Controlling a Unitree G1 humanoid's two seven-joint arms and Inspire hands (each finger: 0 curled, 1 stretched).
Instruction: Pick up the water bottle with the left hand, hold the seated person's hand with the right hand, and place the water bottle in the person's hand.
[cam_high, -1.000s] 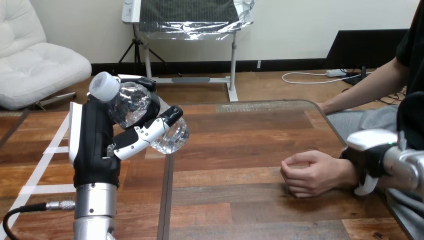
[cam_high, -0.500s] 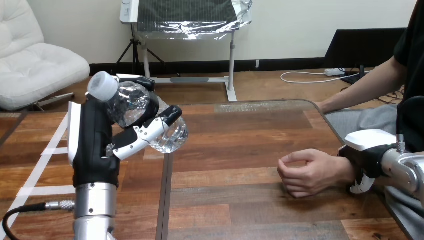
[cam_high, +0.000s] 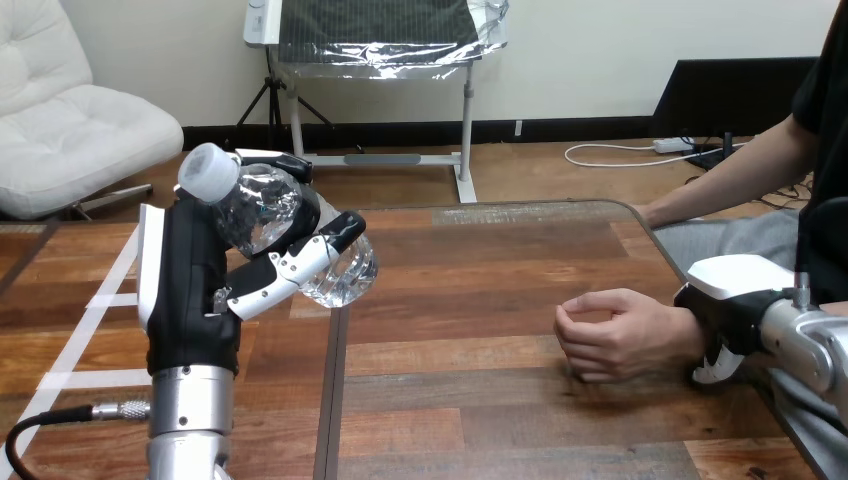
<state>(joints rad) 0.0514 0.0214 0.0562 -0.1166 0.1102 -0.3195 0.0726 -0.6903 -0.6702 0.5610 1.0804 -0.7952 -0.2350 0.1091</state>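
Across the wooden tabletop (cam_high: 480, 290), we are looking at a handover that is only partly done. Over the tabletop's left side, towards the near edge, our left hand (cam_high: 195, 290) is standing raised on its silver forearm. It is clenching the water bottle (cam_high: 265, 205), with fingers and thumb wrapping round the clear body. The bottle is hanging well clear of the wood, tilting with its white cap (cam_high: 205, 170) pointing up and to the left.

By the right edge, the person's hand (cam_high: 620, 340) is sitting low at the tabletop with its fingers curling loosely inward, so it is not lying open to receive anything. Our right hand (cam_high: 735, 310) is coming in from the right edge and pressing against the person's wrist. Whether it is gripping that wrist or only lying against it, we cannot tell.

We are judging the pick-up as finished and the right-hand hold as begun at best. The bottle and the person's hand are well apart, with bare wood between them. The carry across to the right side is not yet done, the person's hand needs to open, and the release into it is waiting after that.
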